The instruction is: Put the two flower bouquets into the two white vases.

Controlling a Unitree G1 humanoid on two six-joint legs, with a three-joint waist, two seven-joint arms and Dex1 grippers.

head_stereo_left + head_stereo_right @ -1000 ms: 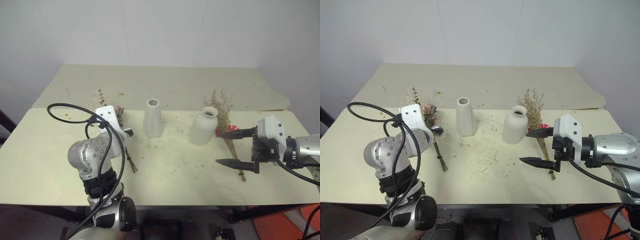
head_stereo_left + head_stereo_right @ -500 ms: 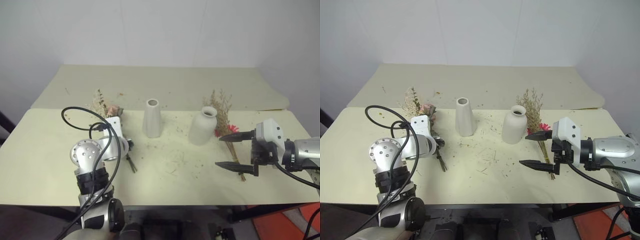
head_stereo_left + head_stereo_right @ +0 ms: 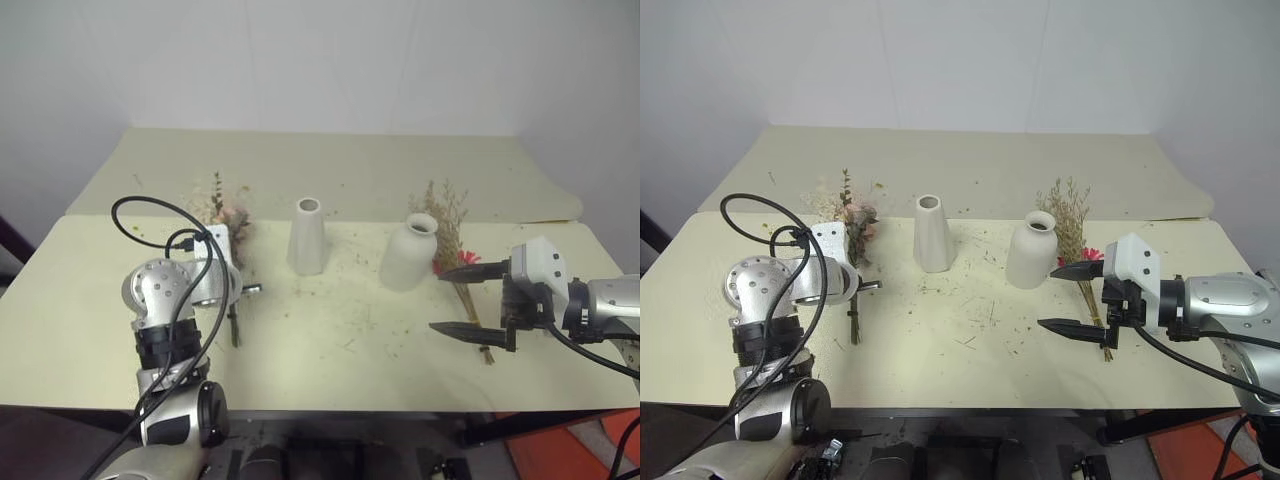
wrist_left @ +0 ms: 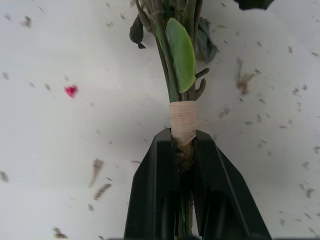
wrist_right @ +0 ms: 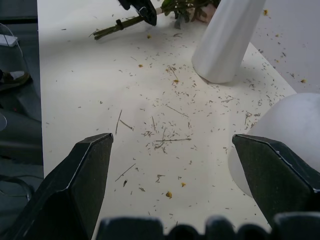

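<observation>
A: On the table's (image 3: 330, 340) left side, what is the left gripper (image 4: 183, 150) doing?

B: It is clenched on the rose bouquet (image 3: 852, 215). The left wrist view shows both black fingers (image 4: 152, 195) pinching the stems just below the tan wrap (image 4: 182, 120), with a green leaf (image 4: 180, 52) above it. The bouquet's stem end (image 3: 234, 325) points toward the table's near edge, and the pink blooms and wispy filler lie toward the far side.

A: And the right gripper (image 3: 462, 298)?

B: Released, its 2 fingers spread wide, holding nothing. It hovers over the stems of the dried bouquet (image 3: 448, 215), which lies flat just to the right of the round vase (image 3: 409, 252), tan sprigs reaching back past the vase and a small red flower (image 3: 442, 264) beside its base.

A: Where are the 2 vases?

B: Both stand upright near the table's middle. The cone vase (image 3: 306, 236) is on the left, the round-shouldered one to its right, well apart from each other. Neither has flowers in it.

A: Anything else on the surface?

B: Bits of plant litter (image 5: 165, 142) are scattered between the vases and the near edge.
</observation>
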